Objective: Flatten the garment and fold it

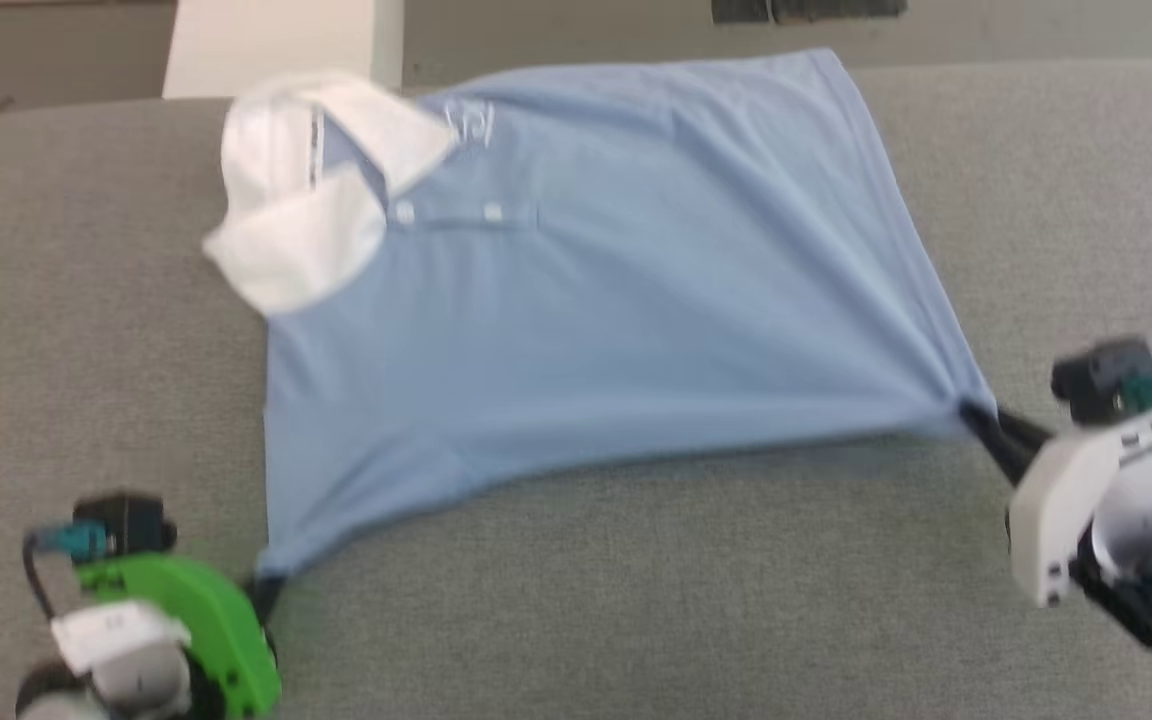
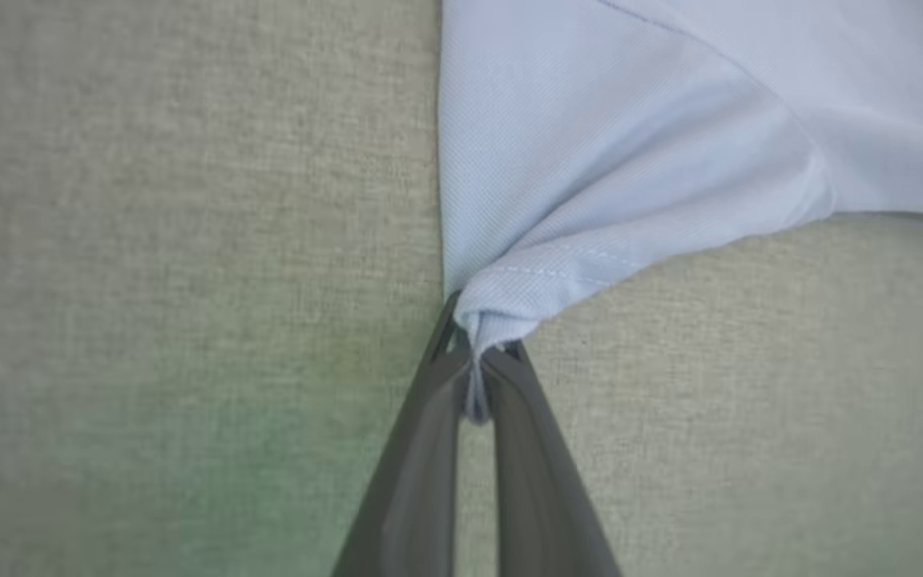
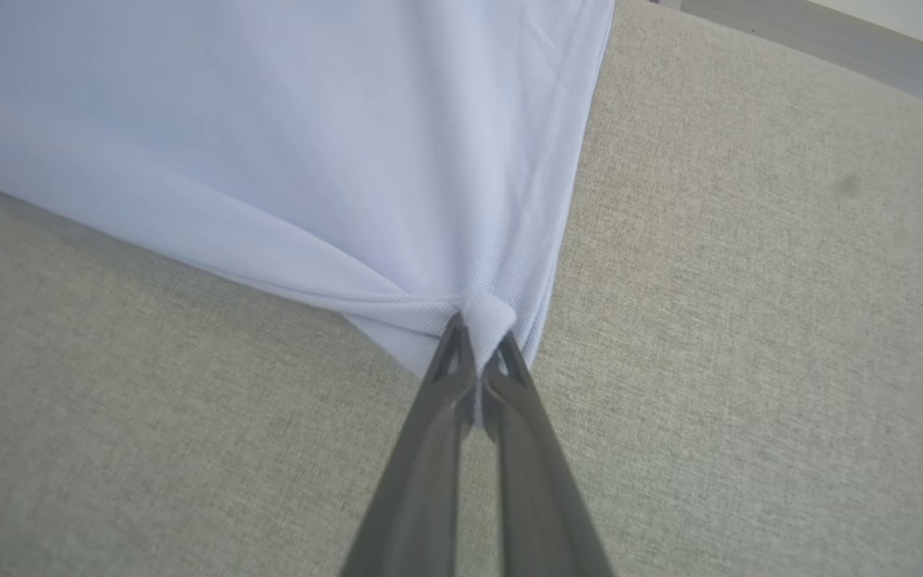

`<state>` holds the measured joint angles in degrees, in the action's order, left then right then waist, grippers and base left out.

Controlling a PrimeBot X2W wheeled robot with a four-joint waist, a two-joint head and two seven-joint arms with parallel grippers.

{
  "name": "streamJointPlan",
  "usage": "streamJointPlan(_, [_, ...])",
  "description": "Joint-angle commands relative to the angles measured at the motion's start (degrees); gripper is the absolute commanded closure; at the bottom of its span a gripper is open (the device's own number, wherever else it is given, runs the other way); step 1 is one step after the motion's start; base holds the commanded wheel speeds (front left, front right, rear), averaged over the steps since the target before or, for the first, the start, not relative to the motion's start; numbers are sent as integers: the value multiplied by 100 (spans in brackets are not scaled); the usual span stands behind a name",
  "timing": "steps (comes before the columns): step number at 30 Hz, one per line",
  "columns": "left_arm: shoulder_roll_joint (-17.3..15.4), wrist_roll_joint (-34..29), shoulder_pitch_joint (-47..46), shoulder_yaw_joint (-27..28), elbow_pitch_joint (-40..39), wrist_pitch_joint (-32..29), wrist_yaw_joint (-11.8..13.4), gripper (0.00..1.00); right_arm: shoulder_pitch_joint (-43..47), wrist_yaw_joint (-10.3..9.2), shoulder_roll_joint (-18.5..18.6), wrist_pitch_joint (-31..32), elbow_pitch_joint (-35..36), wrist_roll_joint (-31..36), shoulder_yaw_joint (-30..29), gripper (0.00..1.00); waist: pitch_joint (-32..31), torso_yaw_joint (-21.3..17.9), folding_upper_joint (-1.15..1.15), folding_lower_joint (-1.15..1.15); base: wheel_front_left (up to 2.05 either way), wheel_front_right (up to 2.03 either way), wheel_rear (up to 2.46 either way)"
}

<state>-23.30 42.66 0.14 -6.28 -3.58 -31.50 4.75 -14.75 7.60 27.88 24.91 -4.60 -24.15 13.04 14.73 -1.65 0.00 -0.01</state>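
Note:
The garment (image 1: 596, 300), a light blue polo shirt with a white collar (image 1: 316, 190) at the far left, lies spread on the grey cloth surface (image 1: 636, 600). My left gripper (image 1: 261, 590) is shut on its near left corner, the fabric bunched between the fingertips (image 2: 473, 353). My right gripper (image 1: 976, 415) is shut on the near right corner, where the cloth gathers into a small knot (image 3: 481, 324). The near edge is stretched between the two grippers and lifts slightly off the surface.
The grey fabric surface (image 1: 56, 300) extends to the left, right and near side of the shirt. A white block (image 1: 276, 45) stands beyond the far edge at the upper left, with floor (image 1: 556, 25) behind it.

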Motion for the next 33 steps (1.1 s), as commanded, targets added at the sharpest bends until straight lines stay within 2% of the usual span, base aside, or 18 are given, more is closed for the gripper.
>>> streamJointPlan(1, [-57, 118, 318, 38, -160, -105, 104, 100, 227, -11, -23, 73, 70, 85, -91, 100, -167, 86, 0, 1, 0, 0, 0])
streamJointPlan(8, [-104, 276, 1475, 168, -1012, -410, 502, 100, 1346, -11, -331, 710, 413, 236, -662, 100, -330, 155, 0, 1, 0, 0, 0])
streamJointPlan(14, [-132, 52, 1972, 54, -1234, -426, 706, 100, 2274, -11, -701, 1444, 785, 273, -1242, 100, -403, 220, 0, 1, 0, 0, 0])
streamJointPlan(17, [-82, -25, 2162, -38, -1280, -386, 761, 100, 2572, -11, -924, 1564, 1000, 360, -1508, 100, -430, 202, 0, 1, 0, 0, 0])
streamJointPlan(21, [59, -337, 2080, -146, -1329, 253, 603, 100, 2770, -11, -1268, 1067, 1206, 443, -1694, 100, -460, 208, 0, 1, 0, 0, 0])
streamJointPlan(25, [411, -732, 1682, -313, -1199, 1357, 332, 100, 2794, -11, -1529, 51, 1266, 485, -1611, 100, -485, 227, 0, 1, 0, 0, 0])
streamJointPlan(29, [612, -1102, 1273, -441, -972, 2255, 122, 100, 2694, -11, -1598, -831, 1215, 524, -1468, 100, -506, 217, 0, 1, 0, 0, 0])
streamJointPlan(33, [689, -1447, 802, -493, -737, 2992, -28, 100, 2517, -11, -1592, -1293, 1148, 602, -1369, 100, -510, 194, 0, 1, 0, 0, 0])
